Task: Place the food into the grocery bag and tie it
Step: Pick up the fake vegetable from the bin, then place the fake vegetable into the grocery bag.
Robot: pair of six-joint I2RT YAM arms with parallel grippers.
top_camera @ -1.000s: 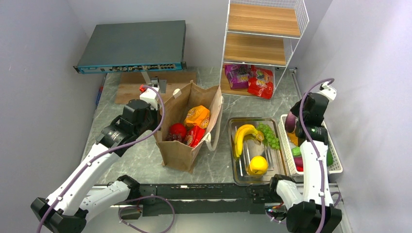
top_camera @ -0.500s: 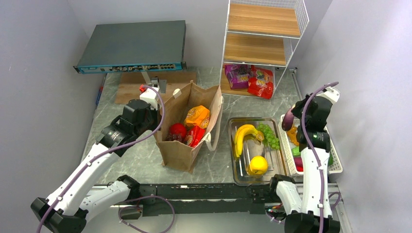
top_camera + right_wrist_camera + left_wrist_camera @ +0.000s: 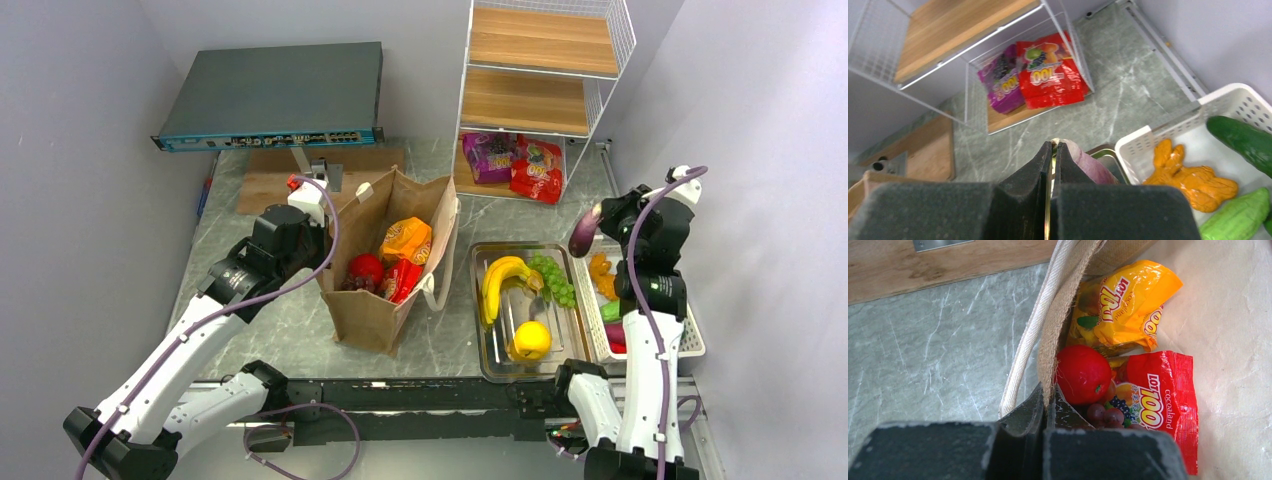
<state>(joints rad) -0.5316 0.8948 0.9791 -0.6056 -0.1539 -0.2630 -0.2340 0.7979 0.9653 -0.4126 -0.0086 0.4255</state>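
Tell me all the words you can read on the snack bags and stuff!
"LOT 100" and "Cocoaland": on the red packet inside the grocery bag.
"LOT 100" and "Cocoaland": on the orange packet beside it.
"100", seen upside down: on the shelf's red packet and the purple packet.
Labels on the grey box: too small to read.

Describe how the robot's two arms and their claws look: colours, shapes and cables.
The left arm and right arm are slim white links joined by chunky black joints. A thin purple cable loops along each arm. The left claw and right claw are matt black: two blocky fingers tapering to wedge tips.
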